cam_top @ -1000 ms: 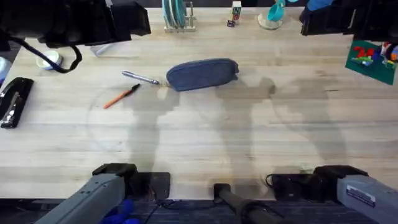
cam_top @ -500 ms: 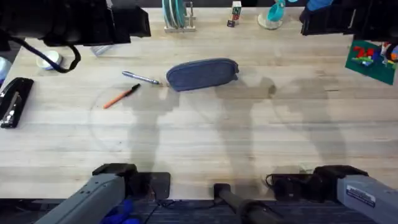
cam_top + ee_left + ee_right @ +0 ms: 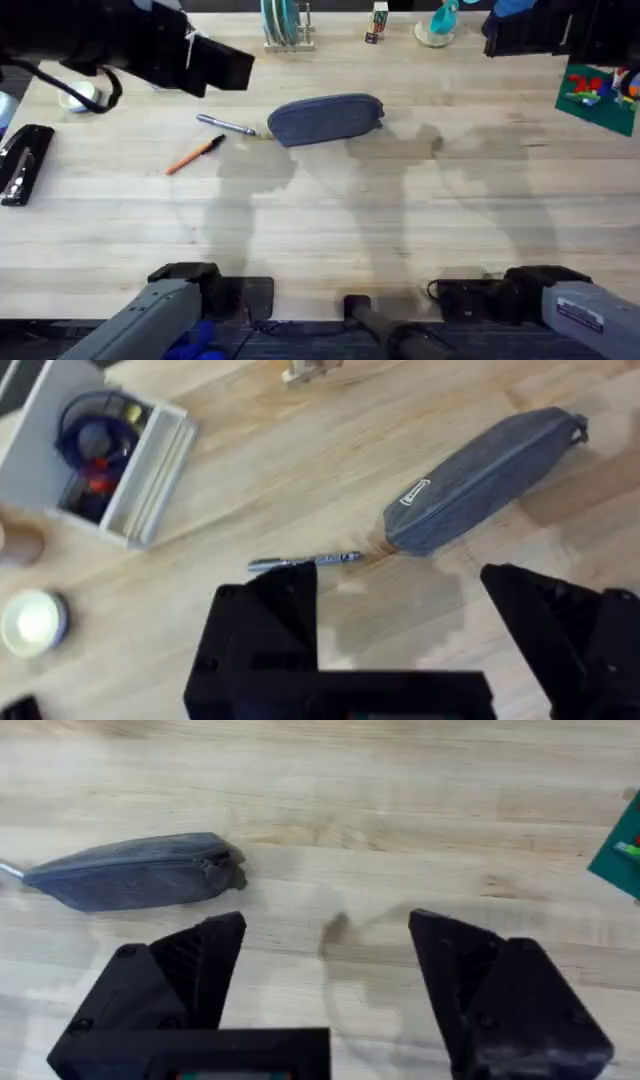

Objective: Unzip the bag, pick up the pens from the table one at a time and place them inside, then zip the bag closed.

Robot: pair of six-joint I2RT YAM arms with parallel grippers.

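Light wooden table (image 3: 400,230) carries the blue-grey bag (image 3: 325,119), zipped shut, with the silvery pen (image 3: 226,125) just short of its end and the orange pen (image 3: 194,154) just beyond that. My left gripper (image 3: 400,630) and right gripper (image 3: 328,985) both hang above the table with fingers spread, holding nothing. Well beyond the pens from the bag lies a black stapler (image 3: 22,163).

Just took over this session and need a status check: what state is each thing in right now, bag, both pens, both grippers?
bag: zipped shut, lying flat on the table.
silver pen: on the table, tip right by the bag's end.
orange pen: on the table, apart from the bag.
left gripper: open, empty, above the silver pen.
right gripper: open, empty, above the table well to the right of the bag.
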